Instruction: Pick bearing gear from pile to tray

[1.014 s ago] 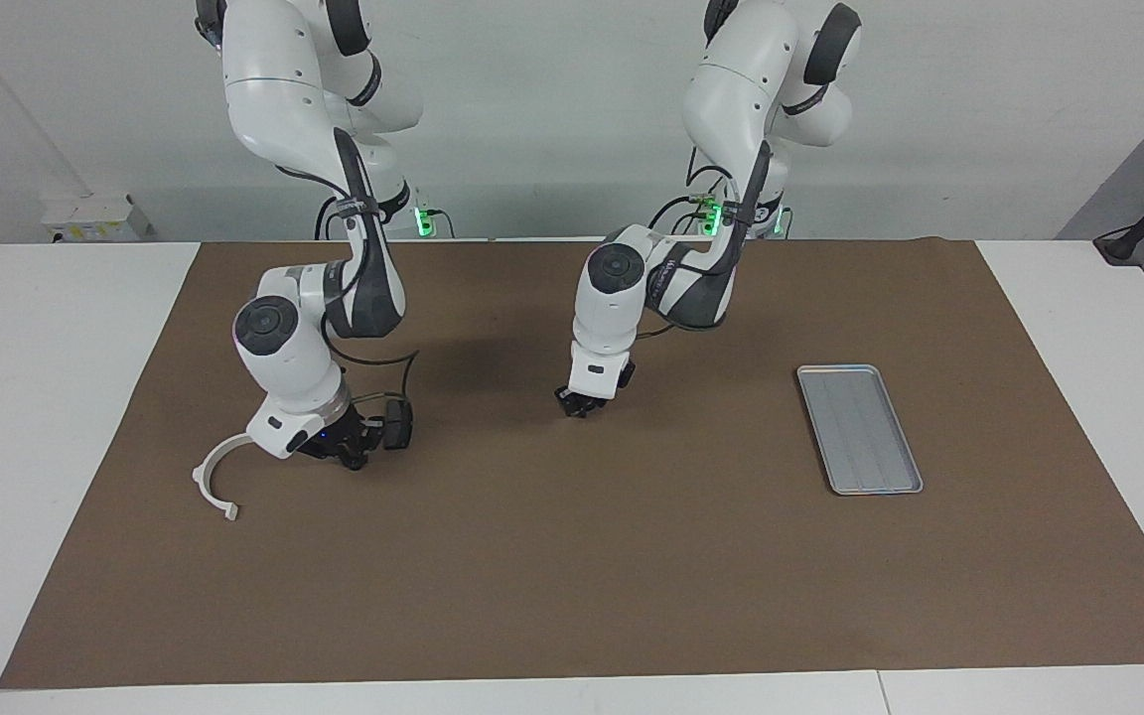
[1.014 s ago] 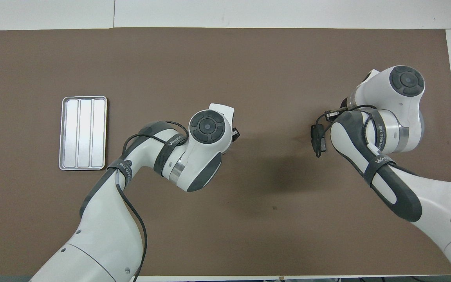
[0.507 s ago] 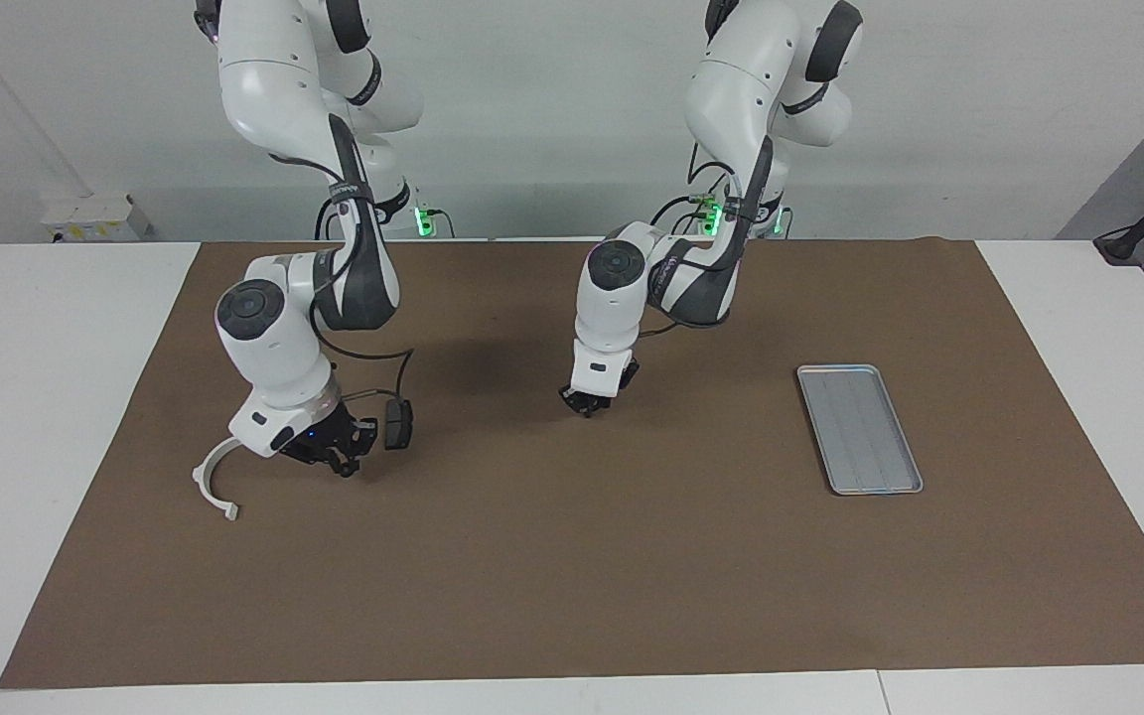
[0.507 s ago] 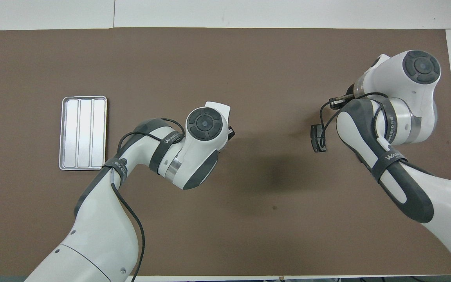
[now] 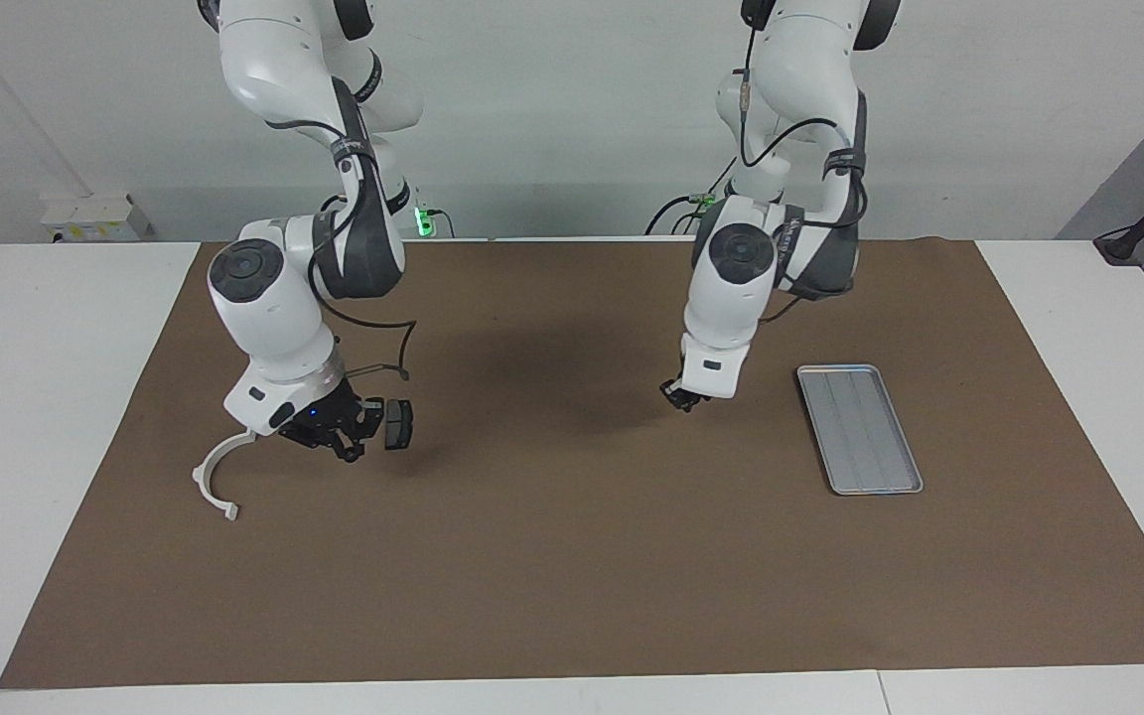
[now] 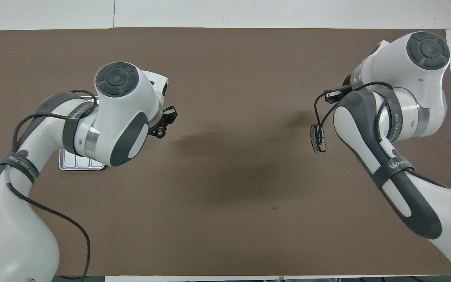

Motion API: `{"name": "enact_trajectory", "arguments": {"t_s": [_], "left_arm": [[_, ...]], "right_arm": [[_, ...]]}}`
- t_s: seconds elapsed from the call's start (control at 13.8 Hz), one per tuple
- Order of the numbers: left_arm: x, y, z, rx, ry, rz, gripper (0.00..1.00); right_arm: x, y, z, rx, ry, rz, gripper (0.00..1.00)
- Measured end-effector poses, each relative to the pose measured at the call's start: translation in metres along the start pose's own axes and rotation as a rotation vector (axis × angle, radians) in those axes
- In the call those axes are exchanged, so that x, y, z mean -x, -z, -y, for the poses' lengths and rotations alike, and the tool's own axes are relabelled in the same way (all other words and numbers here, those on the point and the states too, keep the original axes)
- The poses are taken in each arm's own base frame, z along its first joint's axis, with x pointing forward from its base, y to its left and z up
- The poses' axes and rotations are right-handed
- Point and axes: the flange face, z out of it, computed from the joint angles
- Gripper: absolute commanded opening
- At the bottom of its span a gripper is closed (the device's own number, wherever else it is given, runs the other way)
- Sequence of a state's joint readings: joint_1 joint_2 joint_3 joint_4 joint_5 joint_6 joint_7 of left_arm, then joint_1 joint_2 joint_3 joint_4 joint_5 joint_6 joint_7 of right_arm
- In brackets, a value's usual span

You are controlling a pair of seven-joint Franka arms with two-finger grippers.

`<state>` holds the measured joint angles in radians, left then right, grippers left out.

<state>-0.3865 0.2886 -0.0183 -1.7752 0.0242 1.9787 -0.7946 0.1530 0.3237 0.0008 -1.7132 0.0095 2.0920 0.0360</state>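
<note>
My left gripper (image 5: 683, 395) hangs over the bare mat, beside the tray's middle. It is shut on a small black toothed gear (image 6: 159, 134). The silver ribbed tray (image 5: 860, 429) lies flat toward the left arm's end of the table. In the overhead view my left arm hides most of the tray (image 6: 80, 165). My right gripper (image 5: 342, 442) hovers over the pile, between the white half-ring bracket (image 5: 214, 479) and a dark grey brake-pad plate (image 5: 396, 424). That plate also shows in the overhead view (image 6: 318, 139). The bracket is hidden there.
A brown mat (image 5: 572, 556) covers the table between white edges. A tiny dark speck (image 6: 274, 208) lies on the mat nearer the robots, toward the middle.
My left arm has swung from the table's middle toward the tray, carrying the gear. My right gripper has risen and shifted a little over the pile. The plate and bracket have not moved.
</note>
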Motion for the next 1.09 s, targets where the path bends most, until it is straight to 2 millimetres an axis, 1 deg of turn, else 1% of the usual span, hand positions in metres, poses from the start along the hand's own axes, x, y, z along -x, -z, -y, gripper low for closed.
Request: {"name": "enact_trajectory", "arguments": {"t_s": [0.07, 0.14, 0.22, 0.29, 0.36, 0.43, 0.51, 0.65, 0.72, 0.87, 0.94, 1.09], "left_arm": [[-0.014, 0.0, 0.018, -0.005, -0.034, 0.009, 0.0], [-0.027, -0.005, 0.036, -0.008, -0.076, 0.019, 0.0], [-0.039, -0.01, 0.054, -0.012, -0.123, 0.031, 0.0], [-0.05, -0.016, 0.071, -0.014, -0.164, 0.043, 0.0], [-0.059, -0.022, 0.087, -0.015, -0.195, 0.054, 0.0], [-0.067, -0.027, 0.103, -0.015, -0.221, 0.064, 0.0], [-0.074, -0.031, 0.119, -0.013, -0.246, 0.07, 0.0], [-0.084, -0.041, 0.146, -0.004, -0.282, 0.074, 0.0], [-0.086, -0.047, 0.157, 0.001, -0.291, 0.068, 0.0], [-0.084, -0.062, 0.171, 0.014, -0.297, 0.041, 0.0], [-0.081, -0.069, 0.176, 0.016, -0.306, 0.039, 0.0], [-0.078, -0.076, 0.187, 0.016, -0.325, 0.044, 0.0]], "right_arm": [[0.002, 0.008, 0.032, -0.002, -0.031, 0.006, 0.0], [0.008, 0.014, 0.07, -0.002, -0.065, 0.012, 0.0], [0.017, 0.019, 0.112, 0.0, -0.097, 0.014, 0.0], [0.027, 0.024, 0.149, 0.0, -0.123, 0.012, 0.0], [0.038, 0.027, 0.179, 0.002, -0.144, 0.014, 0.0], [0.049, 0.029, 0.203, 0.003, -0.162, 0.02, 0.0], [0.058, 0.028, 0.221, 0.006, -0.173, 0.026, 0.0], [0.076, 0.022, 0.251, 0.012, -0.2, 0.038, 0.0], [0.085, 0.016, 0.266, 0.012, -0.21, 0.04, 0.0], [0.103, 0.002, 0.293, 0.009, -0.22, 0.036, 0.0], [0.109, -0.005, 0.303, 0.003, -0.219, 0.029, 0.0], [0.115, -0.02, 0.313, -0.004, -0.22, 0.022, 0.0]]}}
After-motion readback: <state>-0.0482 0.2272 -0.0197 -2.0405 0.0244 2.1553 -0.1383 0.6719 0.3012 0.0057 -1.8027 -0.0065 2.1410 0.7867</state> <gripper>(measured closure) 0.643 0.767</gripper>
